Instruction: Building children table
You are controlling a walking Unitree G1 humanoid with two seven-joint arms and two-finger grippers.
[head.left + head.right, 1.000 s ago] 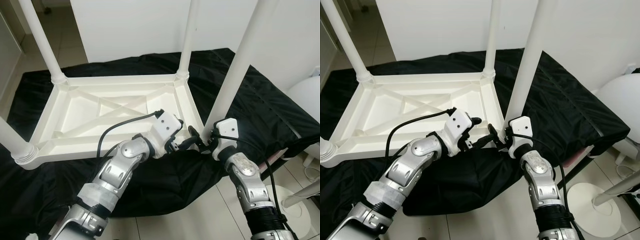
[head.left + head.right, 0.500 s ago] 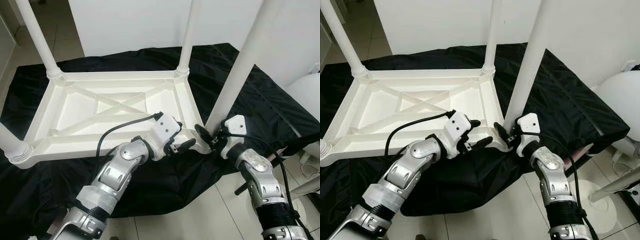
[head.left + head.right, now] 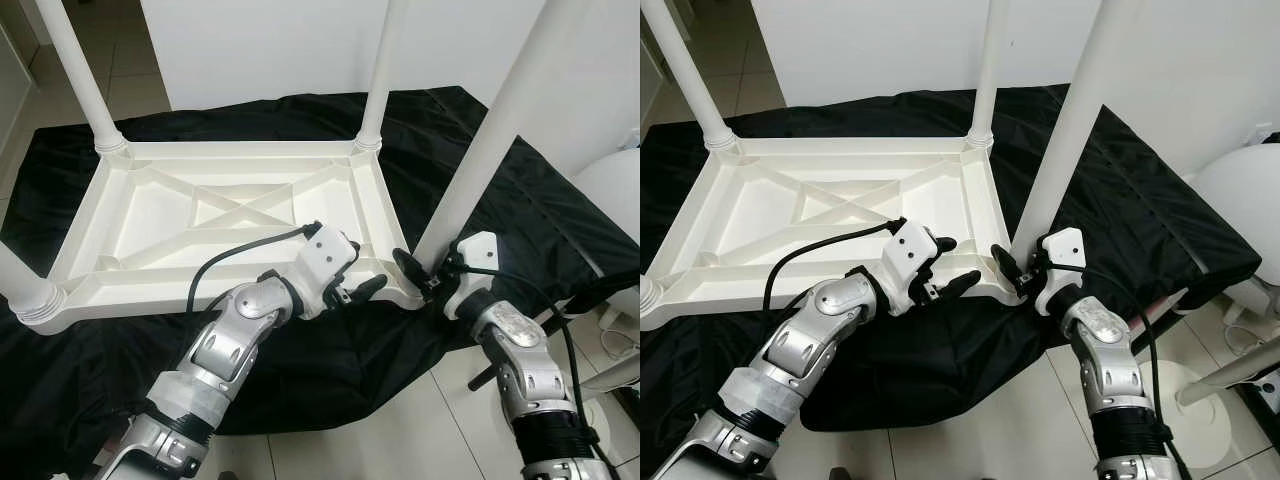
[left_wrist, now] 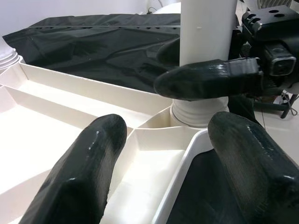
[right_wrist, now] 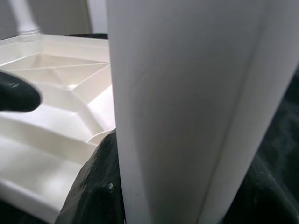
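Black sheet point(image 3: 330, 370) spread over a low surface, hanging down at the near edge onto a pale tiled floor point(image 3: 400, 440). White wall point(image 3: 260, 50) behind.

White plastic table point(image 3: 200, 215) lies upside down on the sheet, ribbed underside facing up, cross-braces visible. Four white legs stand up from its corners: far left leg point(image 3: 85, 75), far right leg point(image 3: 378, 70), near left leg point(image 3: 25, 285), near right leg point(image 3: 490, 130).

Left arm point(image 3: 225, 345), silver, reaches in from the near left. Right arm point(image 3: 520, 350) comes in from the near right.

Left gripper point(image 3: 358, 283) sits at the near rim of the table, just beside the near right corner. Fingers spread apart, gripping nothing; wrist view shows one finger point(image 4: 79, 172) over the inside of the tabletop and the other point(image 4: 252, 154) outside the rim, over the sheet.

Right gripper point(image 3: 418, 272) is at the base of the near right leg, where it meets the corner socket. Its fingers sit on either side of the leg; wrist view has the leg point(image 5: 196, 107) close between them, one finger point(image 5: 96, 186) against its side. Reads as closed on the leg.

Round white object point(image 3: 615, 190) at the far right, partly cut off; cannot tell what it is.
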